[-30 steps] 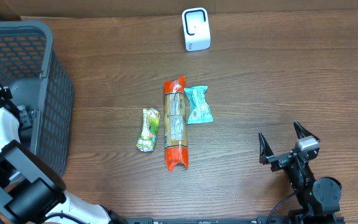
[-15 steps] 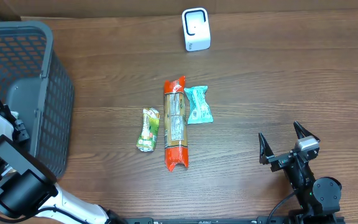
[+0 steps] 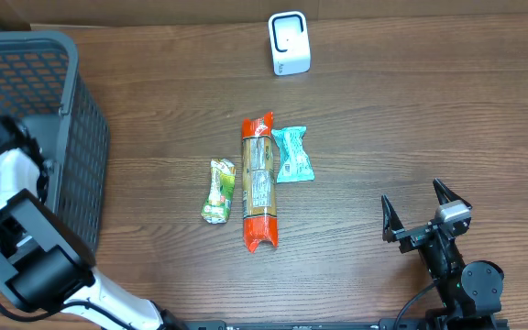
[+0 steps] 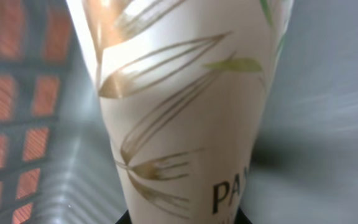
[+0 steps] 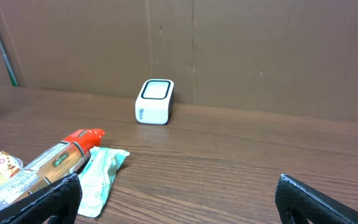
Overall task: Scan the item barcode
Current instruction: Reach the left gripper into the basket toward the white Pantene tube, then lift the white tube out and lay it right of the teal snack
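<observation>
While the left arm [image 3: 7, 170] is reaching down inside the grey basket [image 3: 76, 110], its own body is hiding the left end effector from overhead, and the left wrist view is showing just the fingertips at its bottom edge; the jaws are sitting pressed together, though whether they are pinching anything I cannot tell; a cream bottle [image 4: 185, 112] with gold leaf marks is filling that view, cut off at top and bottom, its lettering only partly readable, with basket mesh blurring behind it; the right end effector [image 3: 418, 211] is sitting low at the counter's [image 3: 411, 110] near right side, fingers spread wide around nothing, pointing toward the white scanner [image 3: 289, 43] at the far edge; three snack packets [image 3: 258, 181] are lying mid-counter.
</observation>
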Available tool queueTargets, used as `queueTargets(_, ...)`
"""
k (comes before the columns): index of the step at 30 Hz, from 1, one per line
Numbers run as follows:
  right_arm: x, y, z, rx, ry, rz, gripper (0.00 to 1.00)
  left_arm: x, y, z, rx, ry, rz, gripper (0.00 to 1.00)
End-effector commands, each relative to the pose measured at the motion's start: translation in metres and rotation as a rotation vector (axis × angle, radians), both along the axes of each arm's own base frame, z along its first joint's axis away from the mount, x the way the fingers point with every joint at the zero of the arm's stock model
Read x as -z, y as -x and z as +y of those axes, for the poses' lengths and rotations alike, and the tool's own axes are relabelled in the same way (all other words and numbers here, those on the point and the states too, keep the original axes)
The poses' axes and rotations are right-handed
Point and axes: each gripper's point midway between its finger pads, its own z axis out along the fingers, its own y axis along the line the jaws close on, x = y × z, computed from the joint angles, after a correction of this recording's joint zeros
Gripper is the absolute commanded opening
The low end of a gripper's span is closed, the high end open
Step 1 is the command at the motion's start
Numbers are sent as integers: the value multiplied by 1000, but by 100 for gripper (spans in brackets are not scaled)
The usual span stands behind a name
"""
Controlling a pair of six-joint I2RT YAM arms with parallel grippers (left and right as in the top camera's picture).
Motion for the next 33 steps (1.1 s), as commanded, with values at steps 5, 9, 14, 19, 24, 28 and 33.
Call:
queueTargets(5, 3, 0, -1, 5, 1, -1, 100, -230, -61, -28, 6, -223, -516, 4)
queueTargets(9, 3, 0, -1, 5, 1, -1, 100, -312, -53, -52, 46, -291, -666, 4)
queueTargets(14, 3, 0, -1, 5, 1, -1, 100, -376, -33, -110, 122, -256, -840, 4)
queueTargets(19, 3, 0, -1, 5, 1, -1, 100, -367, -30, -218, 323, 135, -908, 4)
queueTargets(24, 3, 0, -1, 5, 2, -1, 100, -304, -32, -328, 500, 520, -689, 4)
queueTargets(28, 2, 0, -1, 5, 1, -1, 100, -243, -38, -384, 545, 590, -498, 4)
queueTargets(33, 3, 0, -1, 5, 2, -1, 100, -172, -45, -453, 571, 674, -340, 4)
